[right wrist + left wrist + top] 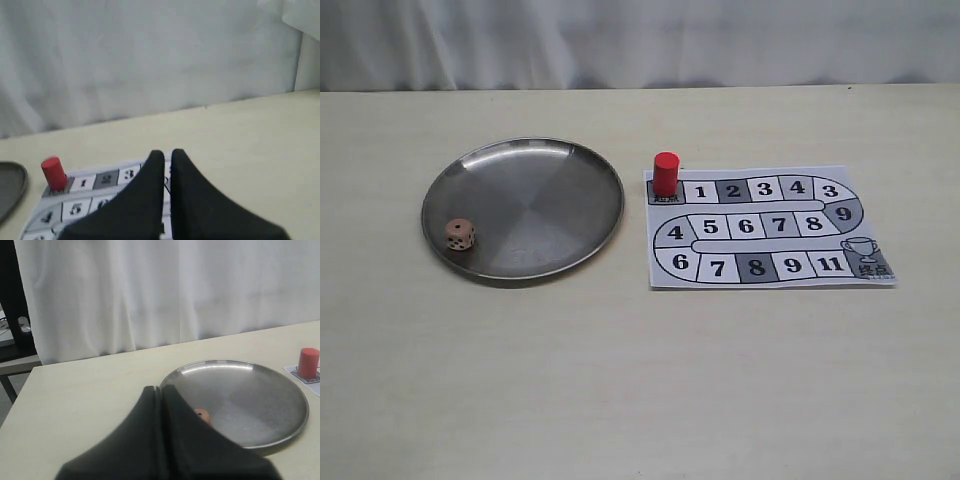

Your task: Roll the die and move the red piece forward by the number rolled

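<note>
The die (460,234) sits at the lower-left rim of the steel plate (542,198), just past the left gripper (161,388), whose jaws are pressed together. Centre-right, the red piece (665,173) stands on the upper-left corner square of the paper track (760,224), apart from the right gripper (167,152), which is all but closed.

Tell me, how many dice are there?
1. The die lies in the metal plate, near its left rim in the exterior view. None seems hidden.

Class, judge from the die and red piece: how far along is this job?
Only the roll looks done: the red piece stands on the start square. Nothing is in hand: the die lies in the plate, left gripper and right gripper empty. Left: advance the piece.
</note>
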